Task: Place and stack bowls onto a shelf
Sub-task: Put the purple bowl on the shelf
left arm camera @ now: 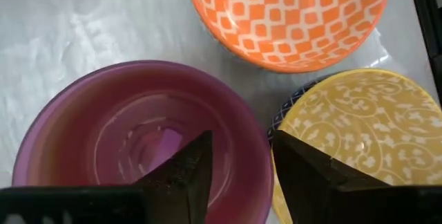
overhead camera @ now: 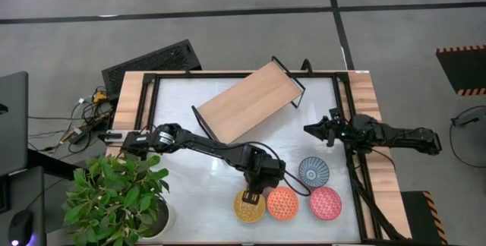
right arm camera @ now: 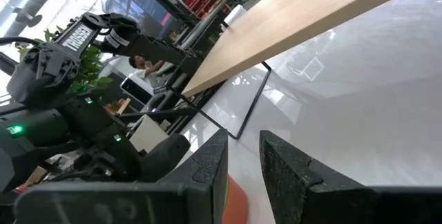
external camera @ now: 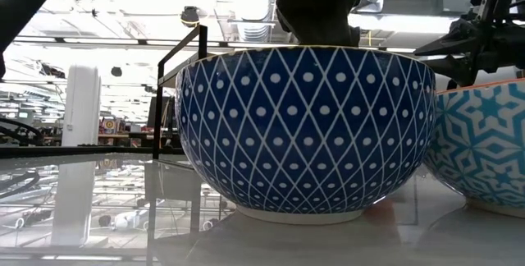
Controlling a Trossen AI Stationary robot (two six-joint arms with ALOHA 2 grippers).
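Observation:
My left gripper (overhead camera: 250, 195) (left arm camera: 242, 155) reaches over the row of bowls near the table's near edge and is partly open at the plain purple bowl (left arm camera: 124, 127). In the high view my wrist hides that bowl. Beside it stand the yellow bowl (overhead camera: 249, 208) (left arm camera: 359, 134), dark blue outside (external camera: 303, 126), then the orange bowl (overhead camera: 282, 203) (left arm camera: 290, 16) and the pink bowl (overhead camera: 325, 203). The blue-white bowl (overhead camera: 313, 171) (external camera: 484, 151) sits behind them. The shelf (overhead camera: 247, 103) (right arm camera: 311, 23) lies slantwise on the table's far half. My right gripper (overhead camera: 307, 130) (right arm camera: 243, 148) waits at the right, narrowly open and empty. My left gripper straddles the purple bowl's rim (left arm camera: 257, 156) on the side next to the yellow bowl. One finger (left arm camera: 186, 175) is inside the bowl and the other finger (left arm camera: 311, 175) is outside, coming from above. Whether the bowl's foot is on the table I cannot tell.
A potted plant (overhead camera: 114, 200) stands at the near left corner. A black perforated case lies beyond the far left corner. Black frame rails (overhead camera: 351, 109) run along the table's sides. Bare white tabletop (overhead camera: 182, 170) lies between the shelf and the bowls.

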